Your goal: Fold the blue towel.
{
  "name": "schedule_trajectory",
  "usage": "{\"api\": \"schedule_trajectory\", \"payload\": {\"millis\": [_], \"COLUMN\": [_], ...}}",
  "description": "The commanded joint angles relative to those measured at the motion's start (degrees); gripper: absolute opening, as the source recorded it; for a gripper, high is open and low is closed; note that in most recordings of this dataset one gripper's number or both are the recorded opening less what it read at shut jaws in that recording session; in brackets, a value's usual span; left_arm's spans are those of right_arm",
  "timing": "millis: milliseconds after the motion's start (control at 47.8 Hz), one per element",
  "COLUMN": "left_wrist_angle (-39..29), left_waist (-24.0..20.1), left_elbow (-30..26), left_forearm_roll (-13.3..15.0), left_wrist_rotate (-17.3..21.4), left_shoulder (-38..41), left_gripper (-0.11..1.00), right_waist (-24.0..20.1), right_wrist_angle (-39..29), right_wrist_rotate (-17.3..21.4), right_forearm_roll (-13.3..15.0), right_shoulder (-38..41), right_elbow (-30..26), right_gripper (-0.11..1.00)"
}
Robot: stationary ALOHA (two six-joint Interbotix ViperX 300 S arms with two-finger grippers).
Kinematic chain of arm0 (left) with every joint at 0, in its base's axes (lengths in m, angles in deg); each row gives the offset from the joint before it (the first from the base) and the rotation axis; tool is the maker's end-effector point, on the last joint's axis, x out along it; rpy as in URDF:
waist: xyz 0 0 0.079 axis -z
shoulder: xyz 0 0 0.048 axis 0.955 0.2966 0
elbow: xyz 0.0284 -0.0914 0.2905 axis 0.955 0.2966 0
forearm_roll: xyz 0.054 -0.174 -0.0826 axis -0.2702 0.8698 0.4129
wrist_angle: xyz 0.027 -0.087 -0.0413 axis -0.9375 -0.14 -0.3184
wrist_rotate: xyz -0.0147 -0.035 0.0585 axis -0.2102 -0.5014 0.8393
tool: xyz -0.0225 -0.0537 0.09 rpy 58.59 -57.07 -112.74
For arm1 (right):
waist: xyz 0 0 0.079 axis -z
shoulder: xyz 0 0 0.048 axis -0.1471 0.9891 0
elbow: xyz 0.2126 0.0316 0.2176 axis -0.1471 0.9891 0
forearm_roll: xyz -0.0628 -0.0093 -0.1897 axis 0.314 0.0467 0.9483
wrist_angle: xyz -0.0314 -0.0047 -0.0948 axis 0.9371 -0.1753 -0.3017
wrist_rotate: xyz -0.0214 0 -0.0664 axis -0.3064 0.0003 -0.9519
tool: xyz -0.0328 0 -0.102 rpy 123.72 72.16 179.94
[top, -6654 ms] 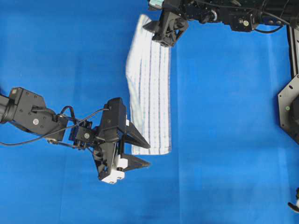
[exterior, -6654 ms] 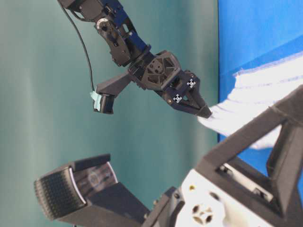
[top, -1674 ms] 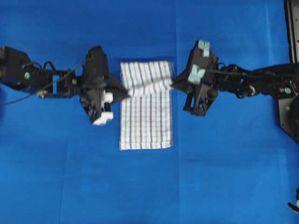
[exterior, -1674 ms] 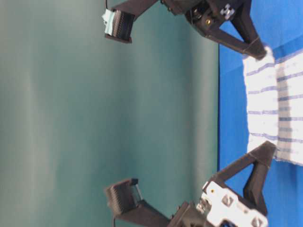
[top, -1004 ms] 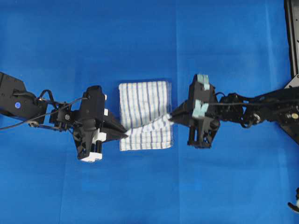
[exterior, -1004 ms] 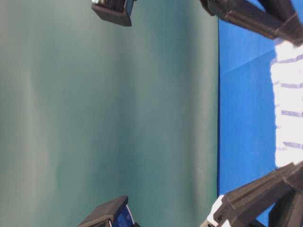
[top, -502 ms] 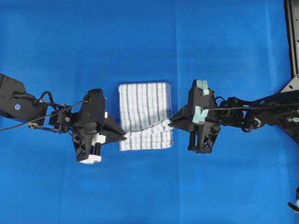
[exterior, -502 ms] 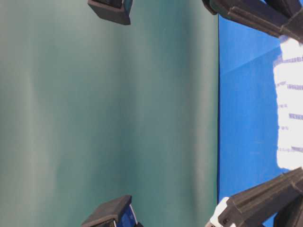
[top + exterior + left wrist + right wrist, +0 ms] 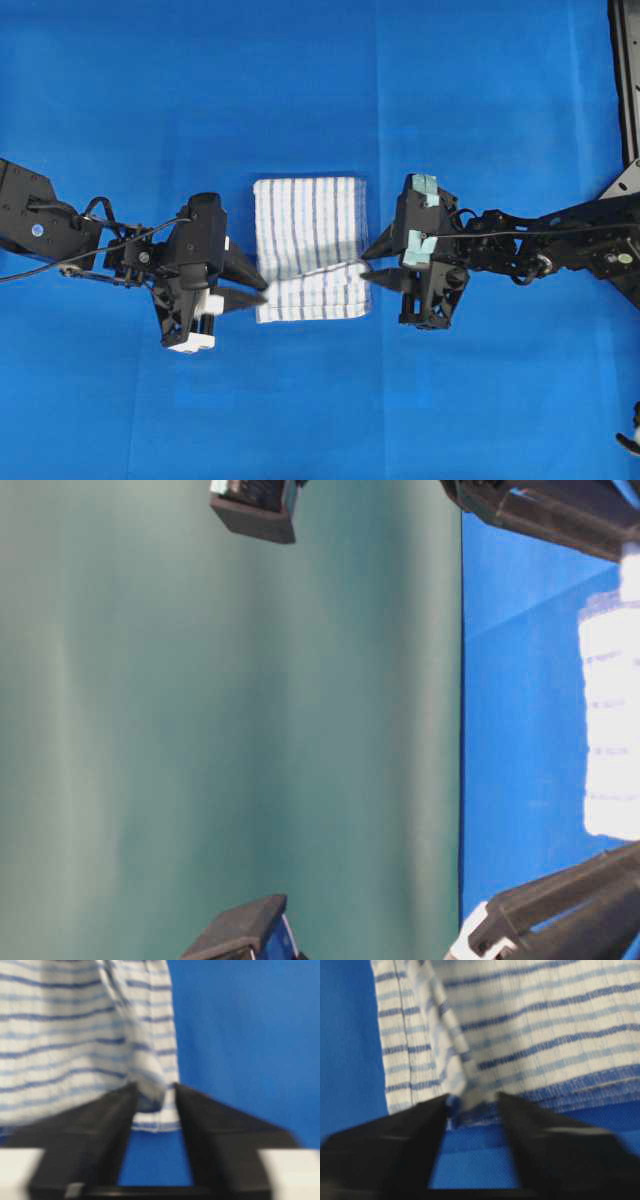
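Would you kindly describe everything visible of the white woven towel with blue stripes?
The white woven towel with thin dark-blue and pale-blue stripes lies folded in layers on the plain blue table covering, its hemmed edges stacked at the near end. The top layer is still raised there, its corners between the parted fingers of the left gripper and right gripper.

Overhead looks straight down; table-level sideways (rotated); wrist cameras close, sharing the towel (image 9: 310,250).

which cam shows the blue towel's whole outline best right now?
Overhead exterior: the blue towel lies fully in frame, all four edges visible, between the left gripper and right gripper. Table-level shows only a washed-out strip at the right edge. Each wrist view shows just part of the towel, with a blurred corner between open jaws.
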Motion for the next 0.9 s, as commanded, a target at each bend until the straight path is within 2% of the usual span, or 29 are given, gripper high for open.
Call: {"api": "schedule_trajectory", "payload": {"millis": [0,84,146,188,418,691,879], "left_wrist_angle": [0.18,-0.44,-1.32,-2.11,-7.03,-14.24,-15.03], "left_waist": [0.09,0.09,0.09,0.09,0.09,0.09,0.09], "left_elbow": [-0.35,-0.26,-0.18,-0.09,0.00,0.62,4.75], "left_forearm_roll": [-0.09,-0.09,-0.09,-0.09,-0.09,-0.44,-0.44], "left_wrist_rotate": [0.00,0.09,0.09,0.18,0.53,2.20,4.39], "left_shoulder": [-0.79,-1.23,-1.67,-2.29,-6.86,-16.35,-24.96], "left_gripper": [0.40,0.65,0.82,0.86,0.73,0.73,0.72], "right_waist": [-0.44,-0.62,-0.70,-0.79,-0.97,-0.44,0.09], "right_wrist_angle": [0.18,0.18,0.18,0.18,-0.35,-1.32,-1.32], "right_wrist_rotate": [0.00,0.09,0.00,-0.09,-1.32,-6.86,-9.14], "right_forearm_roll": [0.00,0.00,0.00,0.00,1.41,2.20,2.20], "right_shoulder": [-0.79,-0.97,-1.58,-2.11,-7.82,-19.07,-28.83], "right_elbow": [-1.05,-0.97,-0.97,-1.05,-0.26,3.25,8.17], "right_gripper": [0.69,0.86,0.88,0.86,0.86,0.86,0.85]}}
